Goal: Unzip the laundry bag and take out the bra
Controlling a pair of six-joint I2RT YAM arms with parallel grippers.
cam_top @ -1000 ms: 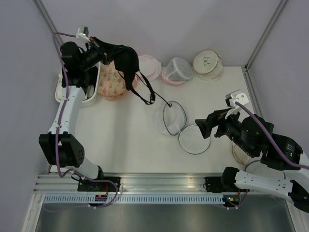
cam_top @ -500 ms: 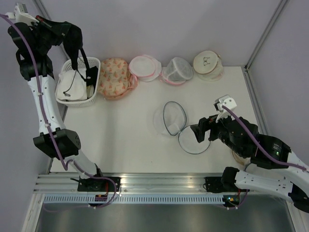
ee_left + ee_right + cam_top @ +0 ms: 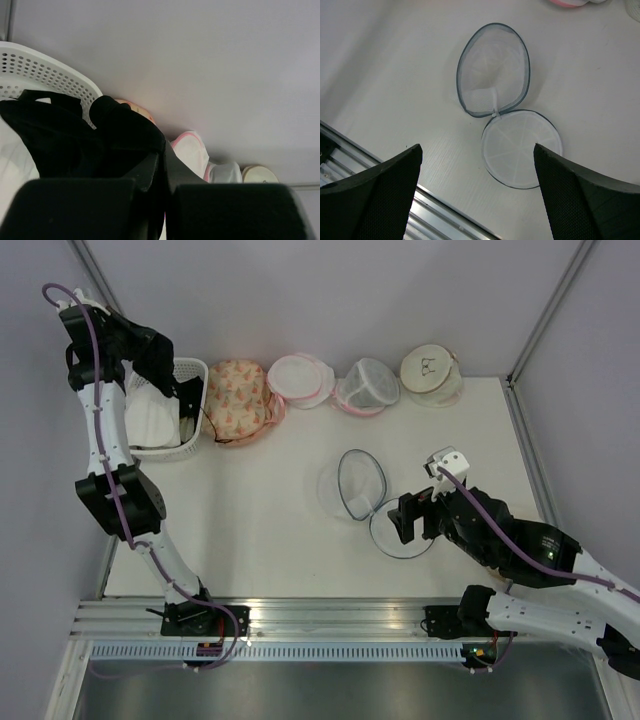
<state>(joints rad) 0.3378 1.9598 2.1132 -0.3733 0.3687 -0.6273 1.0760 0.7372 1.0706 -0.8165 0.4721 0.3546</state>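
Note:
The laundry bag (image 3: pixel 358 483) lies unzipped on the table's middle, its round lid (image 3: pixel 403 530) flipped open toward me; in the right wrist view the bag (image 3: pixel 492 75) looks empty. My left gripper (image 3: pixel 168 365) is at the far left over the white basket (image 3: pixel 150 452). Its jaws are shut on the black bra (image 3: pixel 188 400), which hangs into the basket. In the left wrist view the gripper (image 3: pixel 164 155) pinches the bra (image 3: pixel 75 135) in front of the basket rim (image 3: pixel 45 75). My right gripper (image 3: pixel 412 517) is open and empty just above the lid (image 3: pixel 522 150).
A floral pink bag (image 3: pixel 235 400), two pink-trimmed mesh bags (image 3: pixel 300 380) (image 3: pixel 368 385) and a cream round bag (image 3: pixel 430 372) line the back wall. A white cloth (image 3: pixel 150 420) lies in the basket. A metal rail (image 3: pixel 300 615) runs along the near edge.
My left arm carried the bra from over the floral bag leftward, up over the basket, then down into it. My right gripper moved left toward the open lid.

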